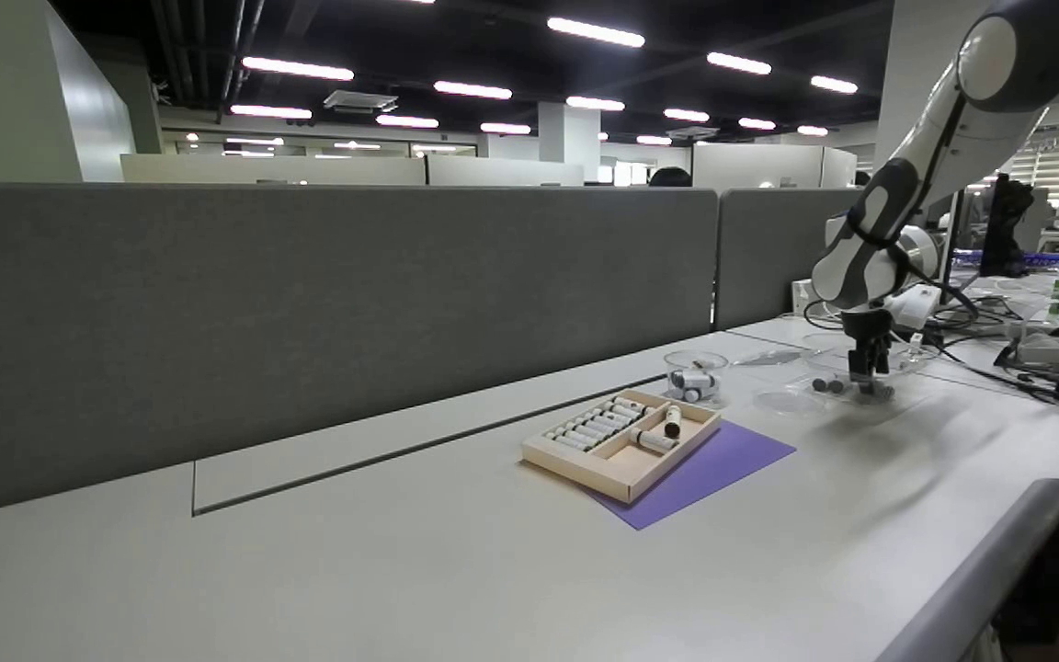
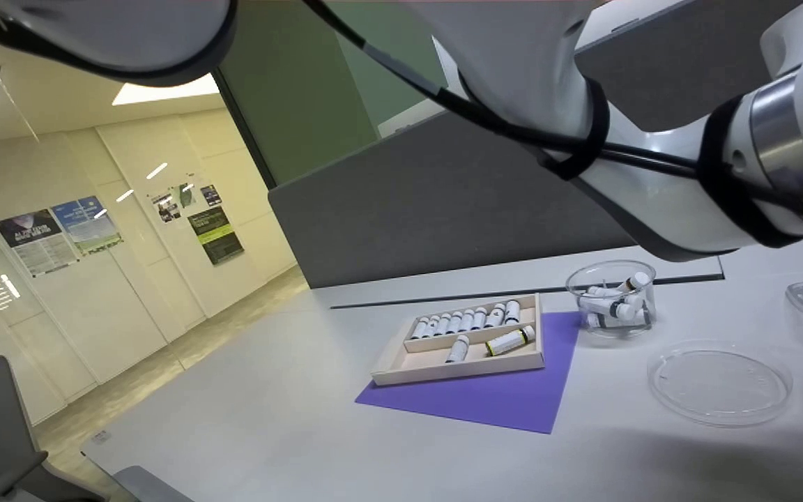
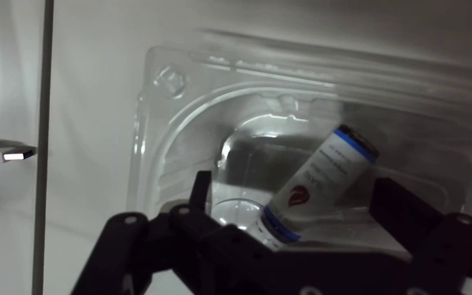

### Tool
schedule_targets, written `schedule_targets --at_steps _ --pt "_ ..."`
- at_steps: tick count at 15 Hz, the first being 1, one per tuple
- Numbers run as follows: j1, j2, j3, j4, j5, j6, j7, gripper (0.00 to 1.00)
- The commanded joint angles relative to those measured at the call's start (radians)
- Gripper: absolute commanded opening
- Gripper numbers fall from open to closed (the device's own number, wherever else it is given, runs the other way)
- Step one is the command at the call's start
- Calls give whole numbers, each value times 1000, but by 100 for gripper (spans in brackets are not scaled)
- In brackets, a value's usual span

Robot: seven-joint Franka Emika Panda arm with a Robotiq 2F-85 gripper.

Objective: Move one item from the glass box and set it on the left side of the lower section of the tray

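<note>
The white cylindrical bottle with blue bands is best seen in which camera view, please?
The wrist view: there the bottle appears large, with printing and both bands visible. It is small under the gripper in exterior view 1, and I cannot pick it out in exterior view 2.

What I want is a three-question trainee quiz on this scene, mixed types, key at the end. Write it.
1. Multiple choice: the sheet partly under the tray is (a) green, (b) purple, (c) white.
2. True or false: in the wrist view, the hand stands open and the blue-banded vial lies ungripped in the clear container.
3. Fill in: the tray section without the neat row holds ___ loose vials.
Key: 1 b; 2 true; 3 two.
</note>
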Motion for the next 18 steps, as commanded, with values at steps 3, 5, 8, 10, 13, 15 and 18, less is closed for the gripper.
schedule_targets --at_steps 3,5,8,10,13,15,18 --pt "-71 6 72 8 72 34 -59 66" --pt "-85 5 87 8 90 34 -73 49" --pt "-93 5 95 13 103 20 -83 27" --pt "-80 11 75 28 95 4 -60 14" --pt "-82 1 77 45 91 -69 -85 3" --pt "-92 -12 92 66 100 -153 -125 5" --pt "-99 -40 101 87 120 -242 -174 5"
